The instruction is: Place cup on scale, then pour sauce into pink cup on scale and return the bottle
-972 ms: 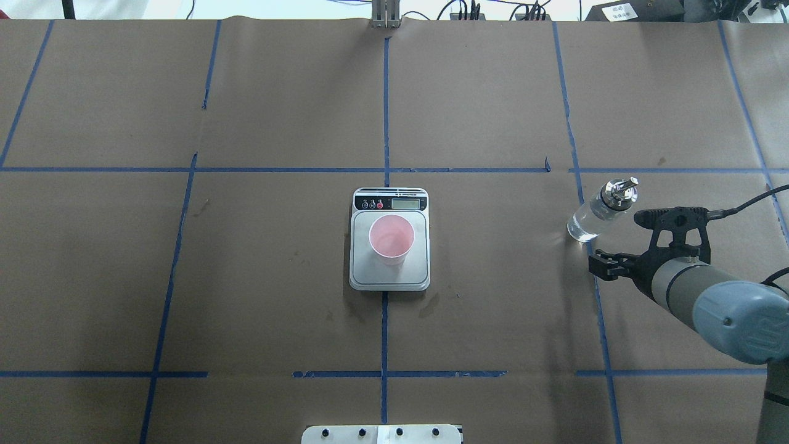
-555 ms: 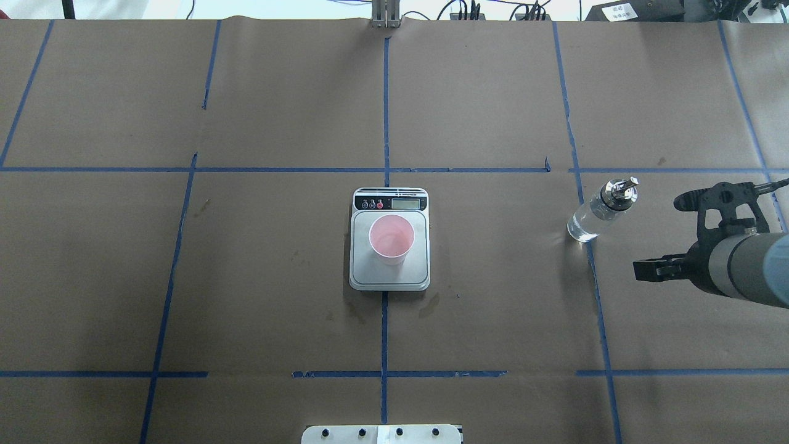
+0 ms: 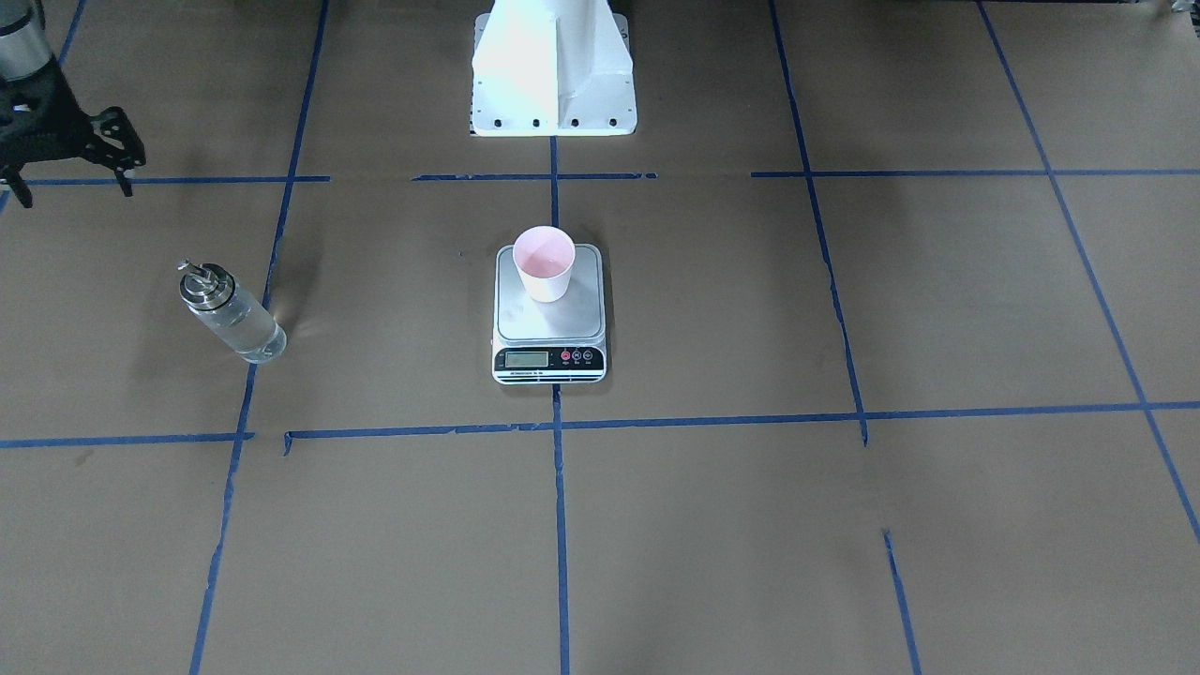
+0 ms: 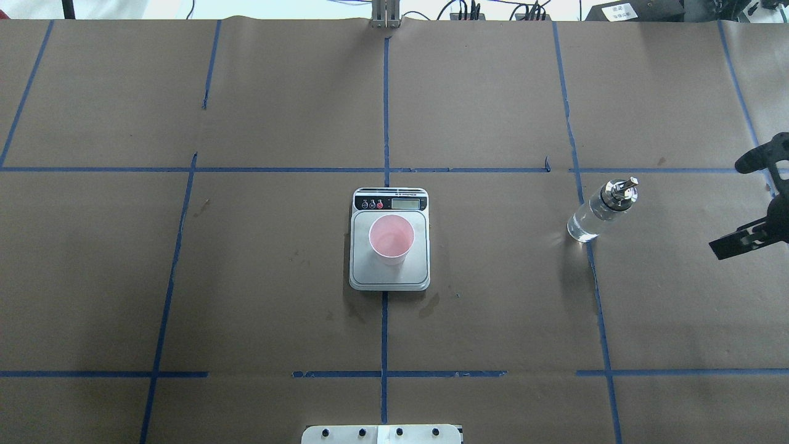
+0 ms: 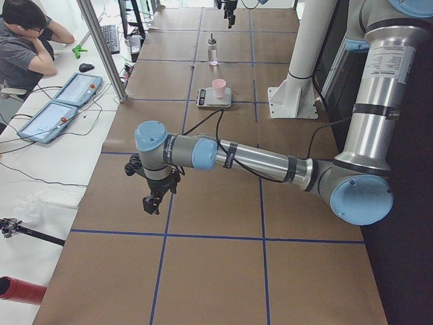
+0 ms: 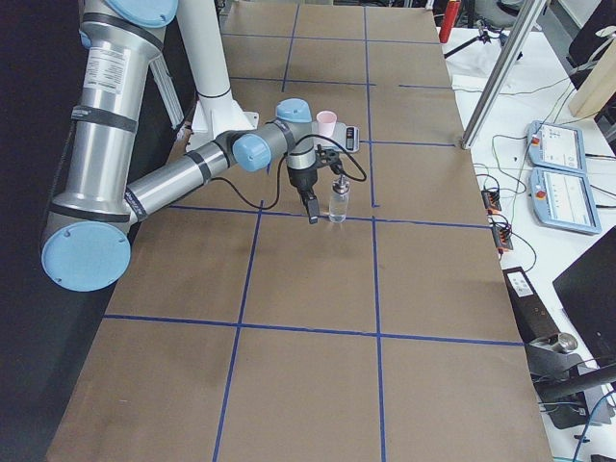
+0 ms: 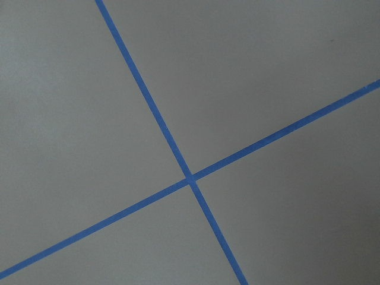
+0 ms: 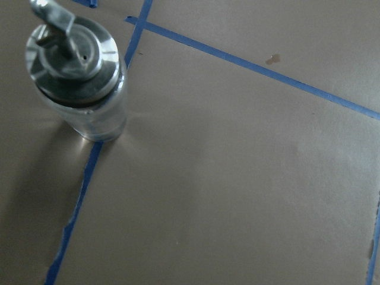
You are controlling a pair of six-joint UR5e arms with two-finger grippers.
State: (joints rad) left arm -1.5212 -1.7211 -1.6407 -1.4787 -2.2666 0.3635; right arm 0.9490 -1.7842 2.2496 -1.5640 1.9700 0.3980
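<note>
The pink cup (image 4: 391,239) stands upright on the steel platform of the scale (image 4: 363,274) at the table's middle; both also show in the front view, the cup (image 3: 545,264) on the scale (image 3: 548,328). The clear glass bottle (image 4: 601,209) with its silver spout stands upright and alone to the right, with clear sauce inside; the right wrist view shows it from above (image 8: 77,71). My right gripper (image 4: 733,242) is at the right edge, well clear of the bottle; in the front view (image 3: 73,186) it looks open and empty. My left gripper (image 5: 152,200) shows only in the left side view.
Brown paper with blue tape lines (image 4: 385,111) covers the table. The white robot base (image 3: 553,66) is at the near edge. An operator (image 5: 27,40) sits with tablets (image 5: 64,101) past the far edge, beside a metal post (image 5: 101,47).
My right arm has pulled back to the right, away from the bottle, almost out of the overhead view. The bottle, cup and scale have not moved.
</note>
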